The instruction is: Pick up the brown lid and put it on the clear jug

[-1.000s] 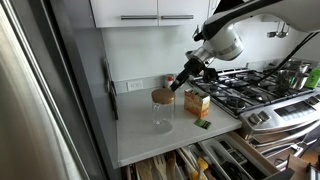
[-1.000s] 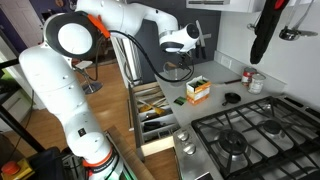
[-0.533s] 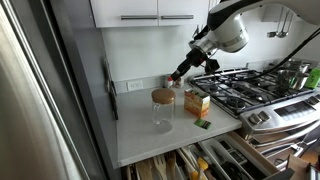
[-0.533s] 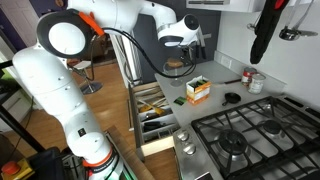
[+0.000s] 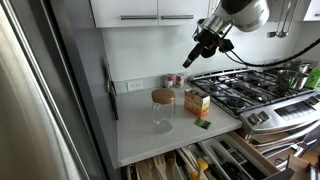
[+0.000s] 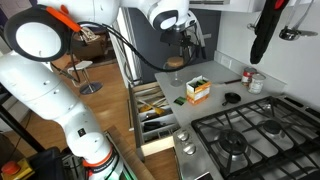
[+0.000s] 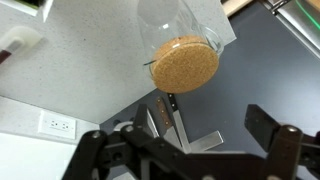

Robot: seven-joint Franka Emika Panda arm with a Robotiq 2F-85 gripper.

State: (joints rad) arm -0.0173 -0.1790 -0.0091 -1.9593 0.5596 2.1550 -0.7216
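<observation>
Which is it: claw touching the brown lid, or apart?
Apart. In an exterior view the open claw hangs well clear of the brown lid, which sits on the clear jug.

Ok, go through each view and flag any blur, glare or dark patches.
In an exterior view, the steel panel up close is a streaky blur, jug and lid clear. In an exterior view, the white robot arm looms large; the jug is small, faint. Wrist view: lid sharp, jug nearly lost against the pale counter, end effector dark.

White cabinets (image 5: 140,12) hang above a pale countertop (image 5: 140,135) beside a possibly steel stove (image 5: 255,95).
</observation>
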